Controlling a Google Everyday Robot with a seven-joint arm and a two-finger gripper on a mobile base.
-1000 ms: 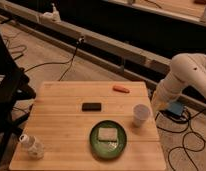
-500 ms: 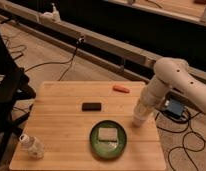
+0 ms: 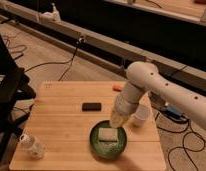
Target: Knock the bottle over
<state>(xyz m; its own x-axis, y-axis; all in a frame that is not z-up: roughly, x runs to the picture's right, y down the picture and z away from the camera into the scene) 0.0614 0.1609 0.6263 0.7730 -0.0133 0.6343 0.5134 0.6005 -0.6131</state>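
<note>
The wooden desk (image 3: pixel 61 125) carries everything. The white arm (image 3: pixel 146 82) reaches over it, its claw (image 3: pixel 117 119) hanging above the green plate's (image 3: pixel 94 138) far rim; whether it is spread or pressed together I cannot tell. The bottle (image 3: pixel 32 146) stands upright at the desk's near-left corner, well apart from the claw. It looks light, thin-walled and easy to tip, so a sideways push near the cap should do it.

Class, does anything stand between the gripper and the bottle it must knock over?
Nothing tall. The gripper hangs at the rim of the plate; the bottle stands lower left in view. Only the flat plate lies partly on that line, the black block just off it.
</note>
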